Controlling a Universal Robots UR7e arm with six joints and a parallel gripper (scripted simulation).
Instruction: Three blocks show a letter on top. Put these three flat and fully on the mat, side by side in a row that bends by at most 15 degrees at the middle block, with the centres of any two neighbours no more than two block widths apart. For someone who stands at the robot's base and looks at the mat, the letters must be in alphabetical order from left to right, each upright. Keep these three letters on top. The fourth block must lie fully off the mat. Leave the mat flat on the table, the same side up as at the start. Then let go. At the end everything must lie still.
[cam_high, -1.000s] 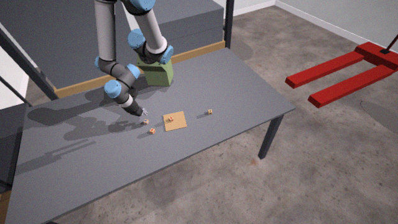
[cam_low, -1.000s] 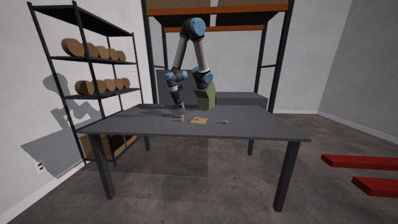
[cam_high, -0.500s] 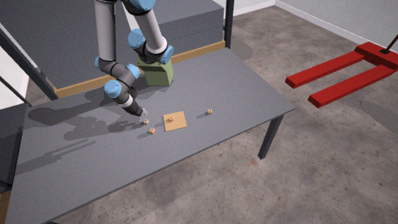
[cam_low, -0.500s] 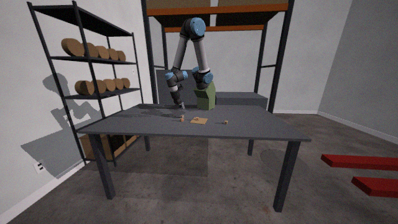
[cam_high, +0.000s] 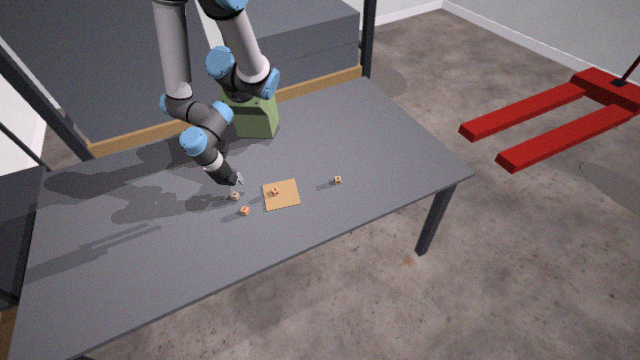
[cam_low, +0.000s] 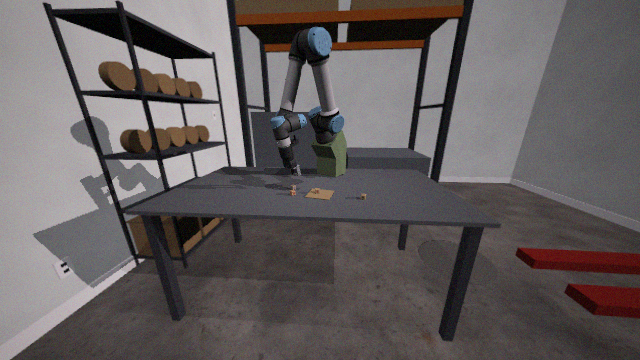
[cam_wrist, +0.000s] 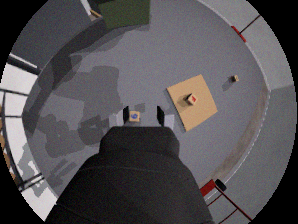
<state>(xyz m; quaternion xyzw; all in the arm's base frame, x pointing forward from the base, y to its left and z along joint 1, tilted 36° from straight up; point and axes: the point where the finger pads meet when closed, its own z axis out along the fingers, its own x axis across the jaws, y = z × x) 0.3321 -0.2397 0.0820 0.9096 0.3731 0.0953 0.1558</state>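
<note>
My gripper (cam_high: 241, 179) (cam_low: 297, 173) (cam_wrist: 142, 111) is open and above the table. A block with a blue mark on top (cam_high: 234, 196) (cam_low: 293, 187) (cam_wrist: 134, 116) lies off the mat; it shows between the fingertips in the wrist view, below them. A block with a red mark (cam_high: 274, 191) (cam_low: 316, 191) (cam_wrist: 192, 99) lies on the tan mat (cam_high: 287, 201) (cam_low: 324, 196) (cam_wrist: 200, 116). An orange-red marked block (cam_high: 244, 210) (cam_low: 293, 193) lies off the mat and is hidden in the wrist view. A block with a dark mark (cam_high: 337, 180) (cam_low: 363, 196) (cam_wrist: 235, 78) lies off the mat's other side. The letters are too small to read.
The grey table (cam_high: 165, 260) (cam_low: 240, 207) carries everything. The green robot base (cam_high: 256, 120) (cam_low: 331, 159) (cam_wrist: 127, 12) stands at its back edge. A shelf rack with round wooden pieces stands beyond one side of the table, and red forks lie beyond the other.
</note>
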